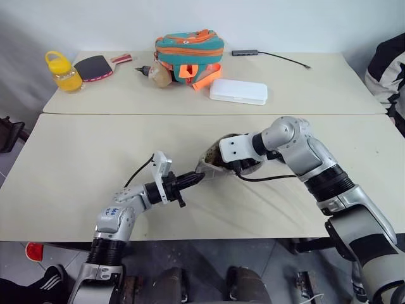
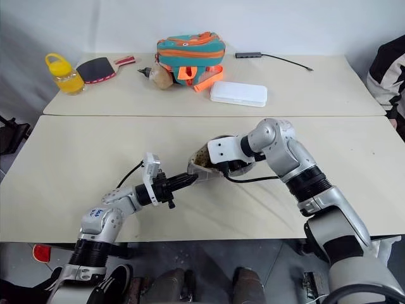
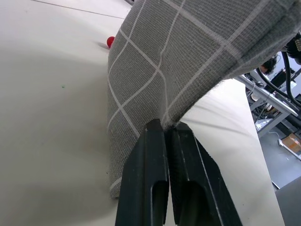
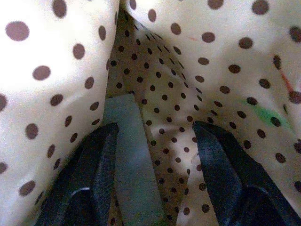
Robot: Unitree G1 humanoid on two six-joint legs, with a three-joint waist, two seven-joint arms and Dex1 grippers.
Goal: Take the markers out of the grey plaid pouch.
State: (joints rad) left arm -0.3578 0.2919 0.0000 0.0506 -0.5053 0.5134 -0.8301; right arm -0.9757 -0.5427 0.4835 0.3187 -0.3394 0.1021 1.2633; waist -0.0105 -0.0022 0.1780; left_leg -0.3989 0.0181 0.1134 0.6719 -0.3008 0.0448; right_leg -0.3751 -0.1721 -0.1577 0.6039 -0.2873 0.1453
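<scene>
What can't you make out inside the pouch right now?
- Markers' number and position: right wrist view shows dotted lining and one pale flat object, unidentifiable.
- Right gripper tips: hidden inside the grey plaid pouch in head views.
- Small red object: mostly behind the pouch.

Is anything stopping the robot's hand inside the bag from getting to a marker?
Nothing visible does. The right gripper is open inside the grey plaid pouch, among its dotted lining, with a pale greenish stick lying against one finger. The left gripper pinches the pouch's edge.
</scene>
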